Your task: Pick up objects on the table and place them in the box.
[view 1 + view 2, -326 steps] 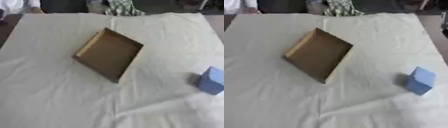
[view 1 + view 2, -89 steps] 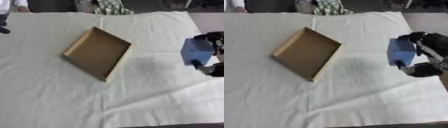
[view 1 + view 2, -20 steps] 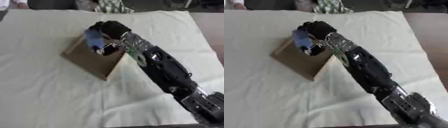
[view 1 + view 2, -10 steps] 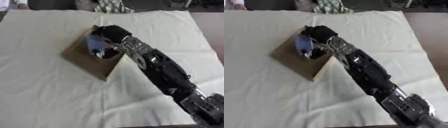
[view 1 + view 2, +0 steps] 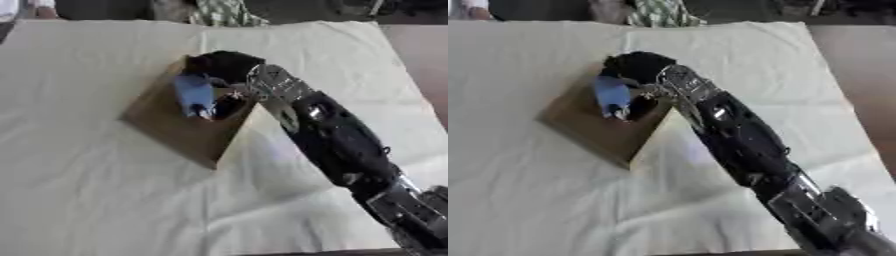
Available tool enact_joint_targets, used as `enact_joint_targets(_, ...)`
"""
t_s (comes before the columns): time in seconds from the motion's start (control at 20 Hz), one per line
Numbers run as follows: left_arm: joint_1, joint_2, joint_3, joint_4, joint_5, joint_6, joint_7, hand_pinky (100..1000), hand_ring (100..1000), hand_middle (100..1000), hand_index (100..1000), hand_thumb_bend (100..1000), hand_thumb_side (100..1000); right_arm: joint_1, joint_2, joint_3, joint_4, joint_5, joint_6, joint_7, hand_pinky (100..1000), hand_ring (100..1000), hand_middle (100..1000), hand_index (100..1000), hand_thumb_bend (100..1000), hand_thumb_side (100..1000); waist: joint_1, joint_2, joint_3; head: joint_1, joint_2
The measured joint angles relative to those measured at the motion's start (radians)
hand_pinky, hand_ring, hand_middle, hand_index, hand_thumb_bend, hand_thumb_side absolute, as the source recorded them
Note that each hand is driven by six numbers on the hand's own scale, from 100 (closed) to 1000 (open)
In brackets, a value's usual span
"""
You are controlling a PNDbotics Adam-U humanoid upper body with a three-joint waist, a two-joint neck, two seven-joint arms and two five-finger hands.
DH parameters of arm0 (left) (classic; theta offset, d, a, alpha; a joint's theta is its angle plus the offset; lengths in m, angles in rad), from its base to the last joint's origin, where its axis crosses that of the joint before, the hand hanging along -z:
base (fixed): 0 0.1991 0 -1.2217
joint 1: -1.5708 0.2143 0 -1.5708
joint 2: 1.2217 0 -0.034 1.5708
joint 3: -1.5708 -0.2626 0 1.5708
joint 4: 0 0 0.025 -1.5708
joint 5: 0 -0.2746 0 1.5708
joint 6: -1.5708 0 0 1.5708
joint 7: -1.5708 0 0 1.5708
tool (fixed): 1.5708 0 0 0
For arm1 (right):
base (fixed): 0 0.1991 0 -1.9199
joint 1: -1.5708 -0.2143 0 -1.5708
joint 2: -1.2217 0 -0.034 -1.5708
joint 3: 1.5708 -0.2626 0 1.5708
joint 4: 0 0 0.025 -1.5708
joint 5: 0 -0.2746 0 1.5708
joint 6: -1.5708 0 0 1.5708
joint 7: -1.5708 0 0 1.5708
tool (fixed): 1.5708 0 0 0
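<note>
Compared with the frame half a second earlier, the right hand (image 5: 226,75) had lowered the blue rectangular block (image 5: 194,94) further into the shallow brown cardboard box (image 5: 166,125), so that the block sat lower against the box floor.

Left eye view: the black right hand reached from the lower right across the white cloth-covered table (image 5: 87,190) and sat over the far corner of the box. Its fingers were curled round the block, which was inside the box walls near that far corner. Whether the block already rested on the box floor could not be determined. The left hand did not appear.

Right eye view: the block (image 5: 612,100) stood upright, with the right hand (image 5: 642,70) wrapped over its far side and the box (image 5: 588,131) beneath it. A striped green and white cloth (image 5: 658,14) lay beyond the far edge of the table, well apart from the box.

Step in hand, by judgement: placement of the block in the box, at the point of release. The next move would call for opening the fingers, then lifting the hand up and clear of the box wall without dragging the block or the box.
</note>
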Motion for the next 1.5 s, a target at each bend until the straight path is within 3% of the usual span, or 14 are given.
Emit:
enact_joint_targets(0.35,0.000,0.000,-0.002,0.000,0.000,0.001,-0.003,622,755,559,659,277,704,-0.004,-0.008,-0.002,-0.048,-0.027,0.013,0.020,956,1000,997,1000,100,732,0.001,0.000,-0.001,0.001,0.000)
enact_joint_targets(0.4,0.000,0.000,-0.002,0.000,0.000,0.001,-0.003,623,756,559,658,271,696,-0.004,-0.009,-0.002,-0.050,-0.028,0.015,0.023,990,1000,1000,1000,149,543,0.001,0.000,-0.001,0.001,0.000)
enact_joint_targets(0.45,0.000,0.000,-0.002,0.000,0.000,0.000,-0.004,623,756,559,658,271,696,-0.003,-0.009,0.000,-0.050,-0.028,0.013,0.026,990,1000,1000,1000,156,527,0.000,0.000,-0.001,0.000,0.000)
enact_joint_targets(0.5,0.000,0.000,-0.002,0.000,0.000,0.000,-0.004,623,756,559,659,271,698,-0.003,-0.009,0.006,-0.047,-0.028,0.009,0.033,984,1000,1000,1000,203,420,0.000,0.000,0.000,0.000,0.000)
enact_joint_targets(0.75,0.000,-0.001,-0.002,0.000,0.001,0.002,-0.007,624,757,560,658,272,702,-0.004,0.006,0.015,0.018,-0.028,-0.036,0.084,976,1000,1000,1000,254,301,0.000,0.000,0.001,-0.001,0.000)
enact_joint_targets(0.9,0.000,-0.001,-0.002,0.000,0.001,0.004,-0.008,625,759,560,658,272,702,-0.005,0.011,0.008,0.030,-0.028,-0.045,0.089,975,1000,1000,1000,356,100,0.000,-0.003,0.002,-0.001,0.000)
enact_joint_targets(1.05,0.000,-0.001,-0.002,0.000,0.001,0.004,-0.009,625,760,560,658,270,703,-0.004,0.011,0.003,0.028,-0.028,-0.043,0.086,971,1000,1000,1000,382,100,-0.001,-0.003,0.002,-0.001,0.000)
enact_joint_targets(1.5,0.000,-0.001,-0.002,0.000,0.001,0.004,-0.009,626,762,561,658,270,706,-0.005,-0.017,-0.014,-0.046,-0.086,0.031,0.093,973,1000,1000,1000,311,100,0.001,-0.003,-0.006,0.002,0.000)
